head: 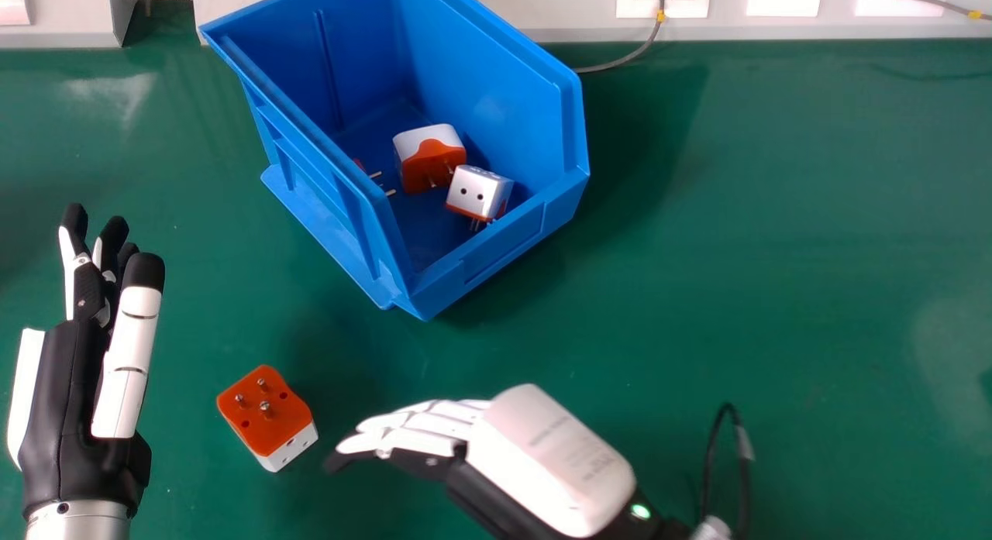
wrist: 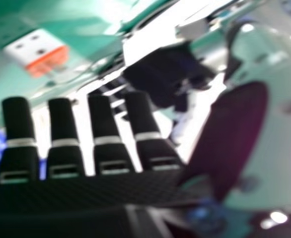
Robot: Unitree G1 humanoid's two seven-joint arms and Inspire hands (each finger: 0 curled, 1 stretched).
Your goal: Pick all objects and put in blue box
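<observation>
Orange adapter (head: 283,428) lies pins (head: 265,407) up, long axis far-L/near-R.

Pins up, an orange-and-white plug (head: 267,416) lies well in from the far edge of the tabletop (head: 775,214), where the blue box (head: 496,75) holds a rounded plug (head: 428,156), a two-holed plug (head: 479,193) and a mostly hidden plug (head: 377,174).

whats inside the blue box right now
Inside the blue box are two orange and white adapters, plus metal pins by the near left wall. Whatever the pins belong to is mostly hidden behind that wall.
</observation>
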